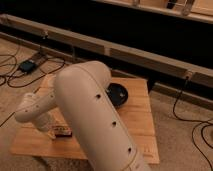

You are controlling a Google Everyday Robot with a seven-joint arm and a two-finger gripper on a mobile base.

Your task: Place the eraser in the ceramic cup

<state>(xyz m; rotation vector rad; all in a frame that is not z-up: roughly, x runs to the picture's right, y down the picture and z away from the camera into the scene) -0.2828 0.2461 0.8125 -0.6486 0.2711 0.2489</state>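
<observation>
The eraser (63, 133), a small flat dark block with an orange-brown face, lies on the wooden table (141, 125) near its front left. My gripper (51, 130) hangs from the white wrist at the left and reaches down right beside the eraser's left end. The thick white arm (95, 115) crosses the middle of the view and hides much of the table. The ceramic cup is hidden.
A wide dark round bowl (120, 93) sits at the back of the table, partly behind the arm. Cables and a small dark box (29, 65) lie on the carpet at left, more cables (200, 131) at right. A long dark rail (130, 50) runs behind.
</observation>
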